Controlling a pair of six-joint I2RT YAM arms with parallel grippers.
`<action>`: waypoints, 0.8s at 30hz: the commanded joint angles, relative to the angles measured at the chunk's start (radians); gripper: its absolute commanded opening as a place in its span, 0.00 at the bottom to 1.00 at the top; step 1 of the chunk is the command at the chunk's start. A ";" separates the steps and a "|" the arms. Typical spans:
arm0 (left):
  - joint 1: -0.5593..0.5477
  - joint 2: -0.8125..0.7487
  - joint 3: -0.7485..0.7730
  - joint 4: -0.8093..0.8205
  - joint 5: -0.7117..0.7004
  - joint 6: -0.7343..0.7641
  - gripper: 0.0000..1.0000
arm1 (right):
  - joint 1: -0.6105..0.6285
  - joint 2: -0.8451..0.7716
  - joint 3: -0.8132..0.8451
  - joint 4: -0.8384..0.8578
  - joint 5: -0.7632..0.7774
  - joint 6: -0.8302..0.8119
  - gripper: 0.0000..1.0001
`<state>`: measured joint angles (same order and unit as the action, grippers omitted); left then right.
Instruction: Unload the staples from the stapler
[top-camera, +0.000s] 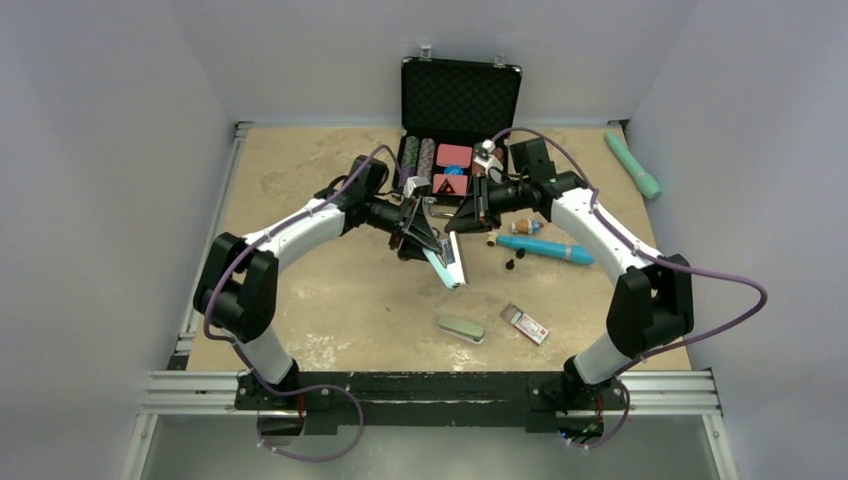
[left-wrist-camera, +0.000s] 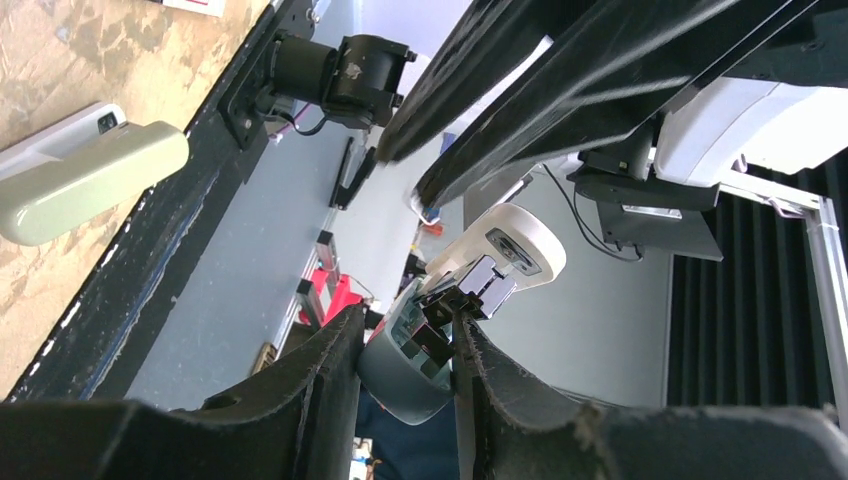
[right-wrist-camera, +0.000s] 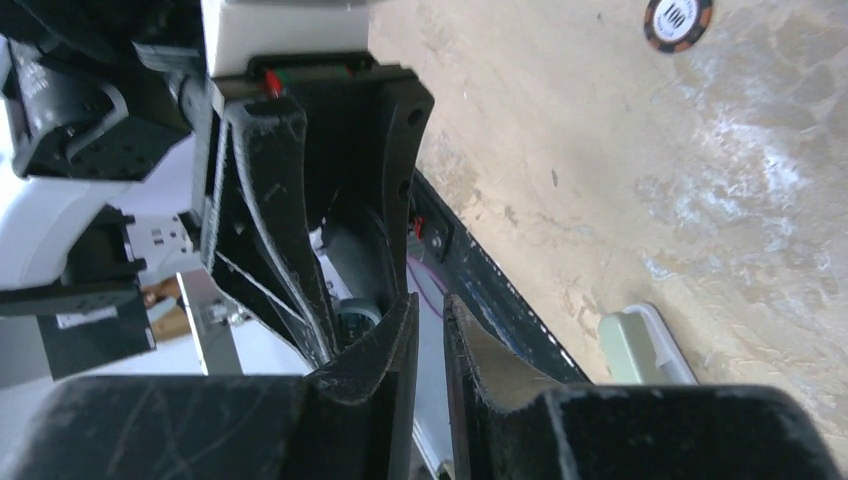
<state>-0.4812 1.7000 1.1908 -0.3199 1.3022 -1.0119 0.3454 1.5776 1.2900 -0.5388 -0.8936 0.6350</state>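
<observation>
Table (top-camera: 330, 300) carries one open black case (top-camera: 461, 95) at the far edge, its contents partly screened by the two arms meeting mid-table; small dark bits (top-camera: 511, 263) beside one blue pen (top-camera: 546, 248) are too small to identify. One stapler (left-wrist-camera: 500, 250), white top over grey-teal base and hinged apart with metal magazine showing, is held up over mid-table, clamped between the left gripper (left-wrist-camera: 405, 345) fingers. The right gripper (right-wrist-camera: 428, 318) sits at its upper end with fingers nearly together, and I cannot tell whether it grips anything. Loose items: one green stapler (top-camera: 461, 327), one small box (top-camera: 525, 324), one poker chip (right-wrist-camera: 678, 15).
</observation>
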 joint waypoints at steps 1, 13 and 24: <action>-0.006 -0.023 -0.002 0.113 0.047 -0.049 0.00 | 0.038 -0.014 0.003 -0.069 -0.090 -0.115 0.19; 0.003 0.041 -0.074 0.344 0.029 -0.218 0.00 | 0.038 -0.228 -0.186 0.335 -0.334 0.140 0.22; -0.001 0.180 -0.146 1.560 -0.033 -1.127 0.00 | 0.024 -0.355 -0.286 1.029 -0.352 0.619 0.43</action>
<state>-0.4793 1.7603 1.0435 0.4389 1.3758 -1.5440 0.3614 1.2655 0.9783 0.1272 -1.1572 1.0348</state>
